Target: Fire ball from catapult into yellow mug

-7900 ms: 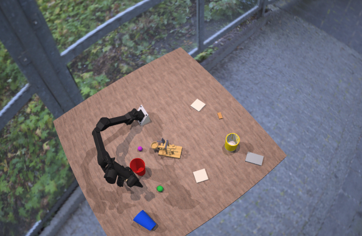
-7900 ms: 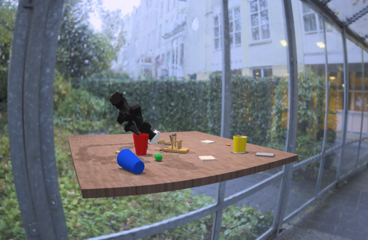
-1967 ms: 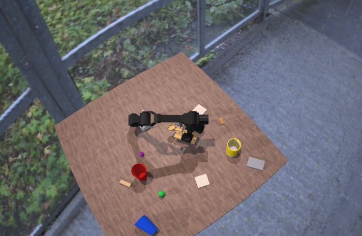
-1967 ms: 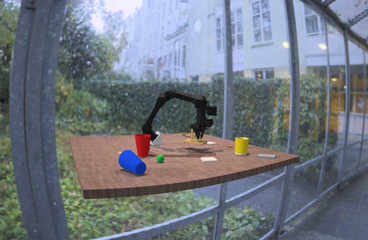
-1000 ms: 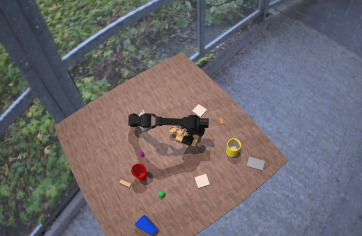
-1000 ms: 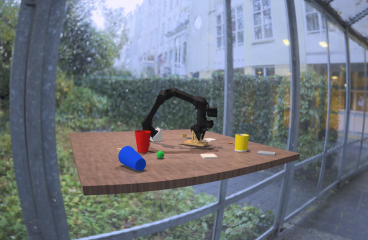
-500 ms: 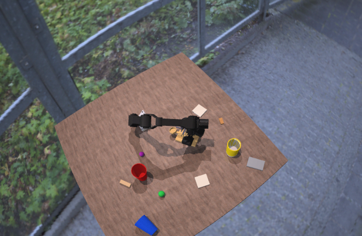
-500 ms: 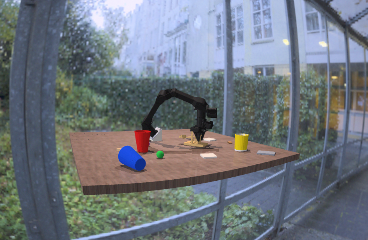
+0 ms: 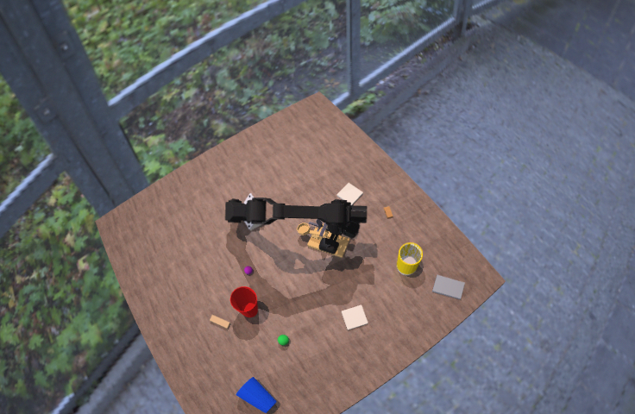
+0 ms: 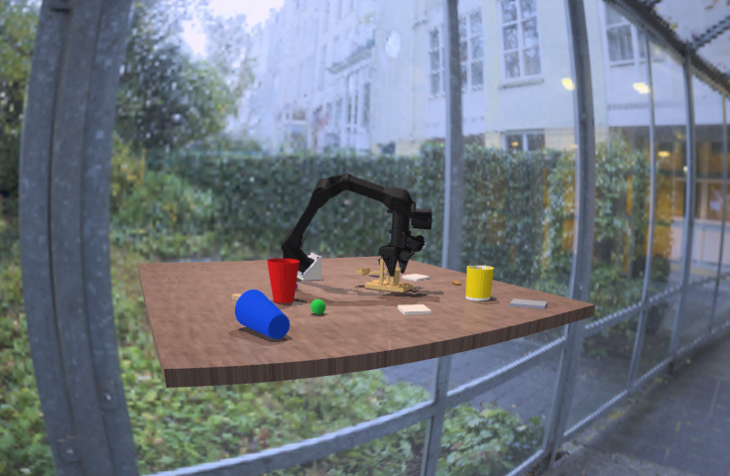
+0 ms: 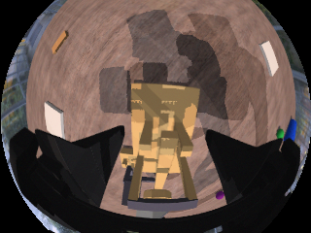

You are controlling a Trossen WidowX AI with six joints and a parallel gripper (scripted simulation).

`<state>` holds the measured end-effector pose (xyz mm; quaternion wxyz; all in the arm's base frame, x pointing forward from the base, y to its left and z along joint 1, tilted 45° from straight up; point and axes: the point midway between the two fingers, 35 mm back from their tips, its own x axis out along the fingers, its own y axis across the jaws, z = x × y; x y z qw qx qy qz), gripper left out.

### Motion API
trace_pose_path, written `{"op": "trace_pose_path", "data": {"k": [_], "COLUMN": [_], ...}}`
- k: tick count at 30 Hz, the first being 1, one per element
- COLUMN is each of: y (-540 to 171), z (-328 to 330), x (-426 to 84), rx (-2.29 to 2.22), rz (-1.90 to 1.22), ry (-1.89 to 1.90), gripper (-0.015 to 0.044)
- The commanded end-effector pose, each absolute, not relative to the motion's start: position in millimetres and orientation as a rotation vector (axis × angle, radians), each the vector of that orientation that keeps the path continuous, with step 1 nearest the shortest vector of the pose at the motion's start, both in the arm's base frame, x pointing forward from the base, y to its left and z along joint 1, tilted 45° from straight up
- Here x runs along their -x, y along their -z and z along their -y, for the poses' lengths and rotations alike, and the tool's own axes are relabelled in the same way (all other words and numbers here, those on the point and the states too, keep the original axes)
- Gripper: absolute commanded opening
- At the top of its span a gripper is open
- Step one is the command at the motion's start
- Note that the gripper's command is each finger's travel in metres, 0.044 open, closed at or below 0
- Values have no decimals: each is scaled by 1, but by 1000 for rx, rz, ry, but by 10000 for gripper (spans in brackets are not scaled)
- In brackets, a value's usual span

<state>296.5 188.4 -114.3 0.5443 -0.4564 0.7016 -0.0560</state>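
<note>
Held black claw (image 9: 340,237) (image 10: 397,273) (image 11: 166,132) open, empty, over tan wooden catapult (image 9: 314,245) (image 10: 377,287) (image 11: 165,94), centre of top view. Apparently was aiming at yellow cylindrical mug (image 9: 407,264) (image 10: 478,283), right. Next required loading small purple ball (image 9: 248,270) (image 10: 296,286) (image 11: 220,195) or green ball (image 9: 283,340) (image 10: 317,306) (image 11: 280,133), lower left.

Brown wood-grain table (image 9: 181,195) (image 10: 332,347) before me; grey paved floor (image 9: 548,171) (image 10: 714,393) beyond. Metal-framed glazing (image 9: 351,48) (image 10: 579,129), leafy ground outside. I note pale building (image 10: 349,72), hedge (image 10: 320,168), yellowish lights (image 10: 641,87), soft daylight.
</note>
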Motion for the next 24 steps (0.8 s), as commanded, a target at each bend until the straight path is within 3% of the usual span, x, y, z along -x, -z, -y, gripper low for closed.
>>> {"op": "trace_pose_path", "data": {"k": [1,16,24], "y": [80,58,92], "z": [-227,-241,-209], "x": [-298,-291,-293], "rx": [1071,1079,1079], "rz": [-1649,-1650,-1649], "ry": [123,123,124], "gripper": [440,440,440]}}
